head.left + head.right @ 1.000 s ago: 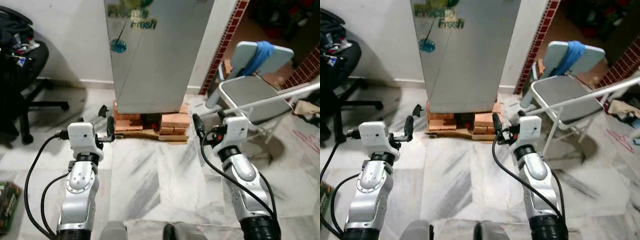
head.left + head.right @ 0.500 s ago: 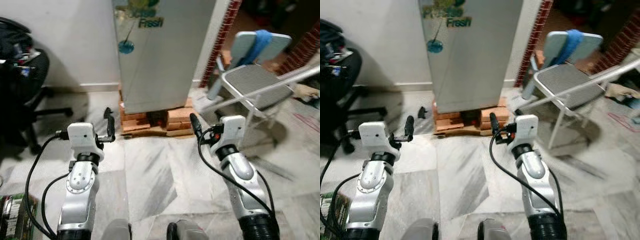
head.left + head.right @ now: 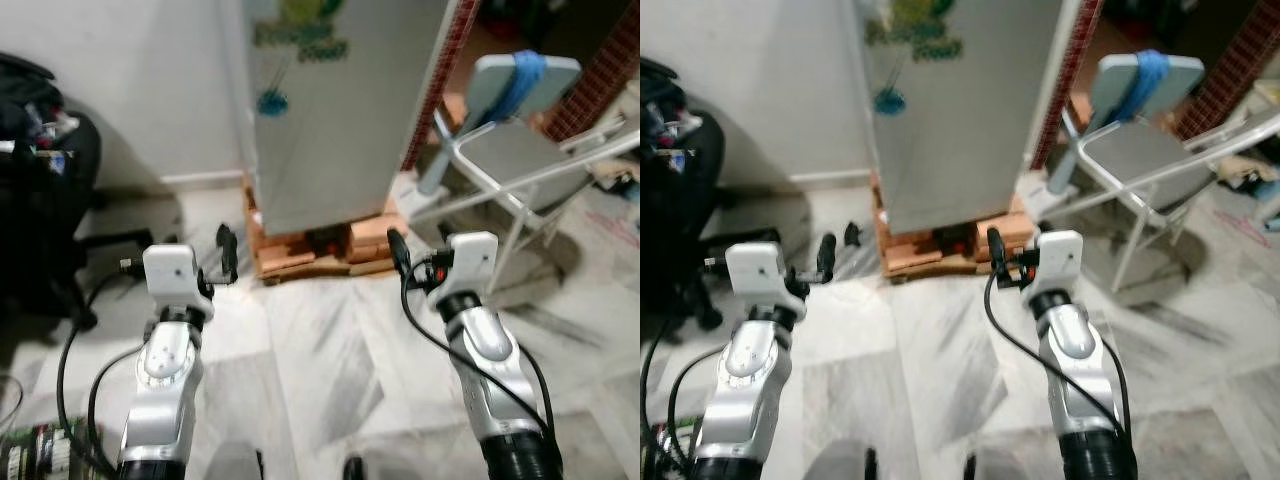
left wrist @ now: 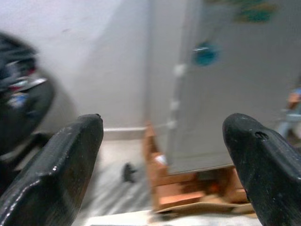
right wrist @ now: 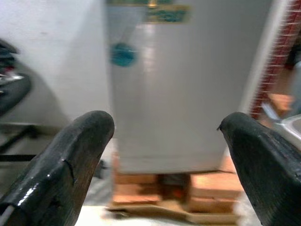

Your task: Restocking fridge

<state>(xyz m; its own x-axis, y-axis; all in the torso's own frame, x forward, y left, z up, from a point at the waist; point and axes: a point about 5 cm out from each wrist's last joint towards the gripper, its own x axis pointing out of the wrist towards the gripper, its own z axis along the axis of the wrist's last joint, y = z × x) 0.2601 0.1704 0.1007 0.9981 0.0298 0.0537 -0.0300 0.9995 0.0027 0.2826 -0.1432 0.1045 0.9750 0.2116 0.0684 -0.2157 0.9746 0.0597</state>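
A grey fridge stands ahead with its door closed. A blue round sticker and green lettering are on the door. The fridge rests on a base of bricks. Both arms are raised in front of me over the marble floor. My left gripper is open and holds nothing, short of the fridge's left corner. In the left wrist view its fingers stand wide apart, framing the fridge's side. My right gripper is also open and holds nothing, with the fridge door seen between its fingers.
A grey folding chair with a blue cloth over its back stands right of the fridge, by a red brick wall. A black office chair piled with things is on the left. A green box lies at the bottom left.
The camera has shifted a little, so the fridge sits slightly further right, and the picture is blurred. Both arms keep the same raised pose with fingers open.
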